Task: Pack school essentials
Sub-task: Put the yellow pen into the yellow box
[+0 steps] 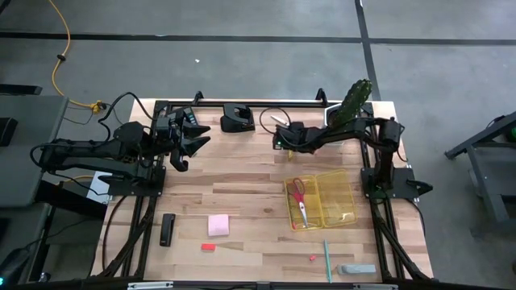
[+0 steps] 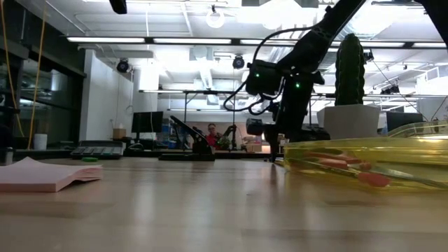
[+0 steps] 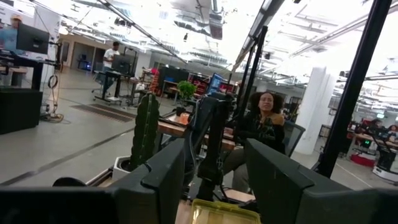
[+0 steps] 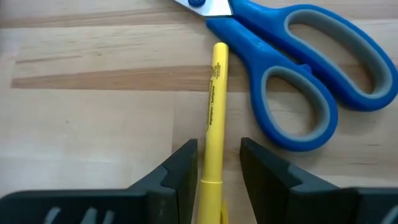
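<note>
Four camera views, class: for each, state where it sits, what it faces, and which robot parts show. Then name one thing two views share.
High view: overhead, looking down on the table; both arms show.
Low view: at table-top height, looking across; pink sticky pad nearby, one arm shows.
Left wrist view: looks across into the room, past left gripper.
Right wrist view: looks down; right gripper straddles yellow pen beside blue-handled scissors.
Shared: the cactus shows in high, low and left wrist views.

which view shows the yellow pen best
The right wrist view: the yellow pen lies large and sharp between the right gripper's open fingers, beside the blue-handled scissors. In the high view the arm hides most of it; the low and left wrist views don't show it.
</note>
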